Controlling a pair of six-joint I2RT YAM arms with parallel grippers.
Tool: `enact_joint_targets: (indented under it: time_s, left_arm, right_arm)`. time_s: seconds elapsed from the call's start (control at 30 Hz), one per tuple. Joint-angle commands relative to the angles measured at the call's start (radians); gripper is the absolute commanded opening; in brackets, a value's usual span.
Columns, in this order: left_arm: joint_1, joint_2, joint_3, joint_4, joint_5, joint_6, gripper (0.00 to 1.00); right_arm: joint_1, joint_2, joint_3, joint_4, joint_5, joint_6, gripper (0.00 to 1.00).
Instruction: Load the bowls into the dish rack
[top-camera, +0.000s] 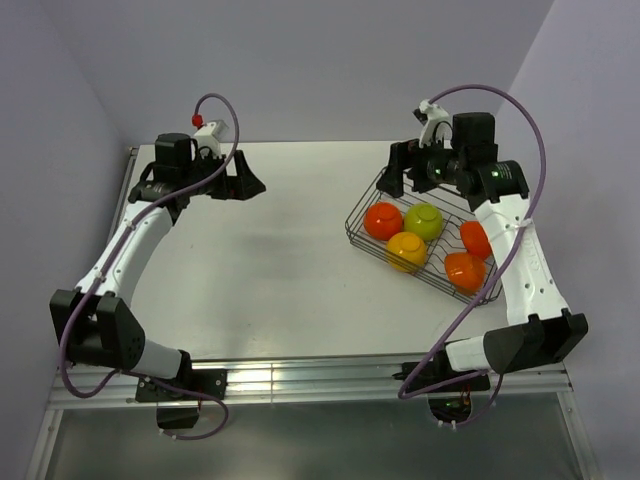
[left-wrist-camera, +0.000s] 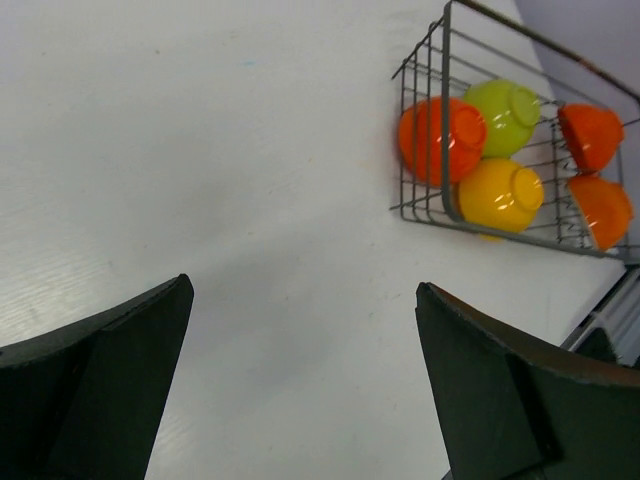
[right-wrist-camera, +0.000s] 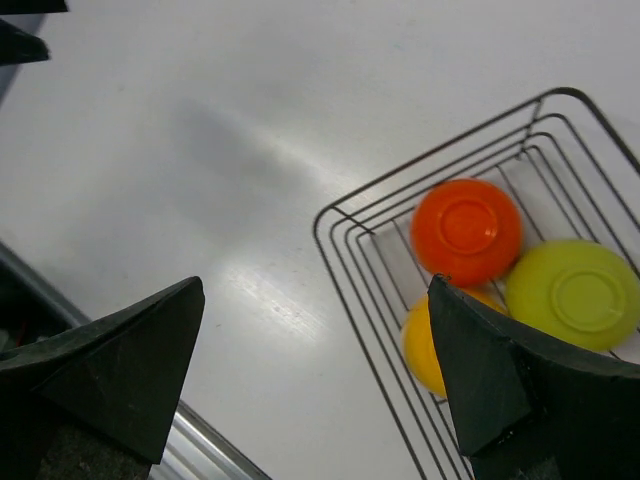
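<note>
The dark grey wire dish rack (top-camera: 349, 232) stands at the right of the table. In it lie a red-orange bowl (top-camera: 382, 220), a lime green bowl (top-camera: 424, 221), a yellow-orange bowl (top-camera: 406, 250) and two more red-orange bowls (top-camera: 476, 240) (top-camera: 465, 271), mostly upside down or tilted. No white bowl is in view. My right gripper (top-camera: 393, 185) is open and empty, above the rack's far left corner (right-wrist-camera: 316, 225). My left gripper (top-camera: 250, 185) is open and empty over the far left of the table, far from the rack (left-wrist-camera: 445, 100).
Bare white table (top-camera: 270, 270) lies between the two arms. Lilac walls close in the back and both sides. A metal rail (top-camera: 300, 378) runs along the near edge by the arm bases.
</note>
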Motion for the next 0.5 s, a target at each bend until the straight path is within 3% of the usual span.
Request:
enact_joint_targets:
  time_s: [0.0, 0.17, 0.47]
  left_arm:
    - [0.015, -0.076, 0.04, -0.129, -0.037, 0.159, 0.99]
    - [0.068, -0.119, -0.014, -0.261, 0.09, 0.331, 1.0]
    - [0.068, -0.26, -0.206, -0.221, -0.086, 0.394, 0.99]
  right_arm:
    - [-0.017, -0.049, -0.072, 0.141, -0.256, 0.03, 1.0]
    - [-0.019, -0.048, -0.255, 0.247, -0.293, 0.083, 1.0]
    - [-0.009, -0.152, -0.453, 0.293, -0.263, 0.064, 1.0]
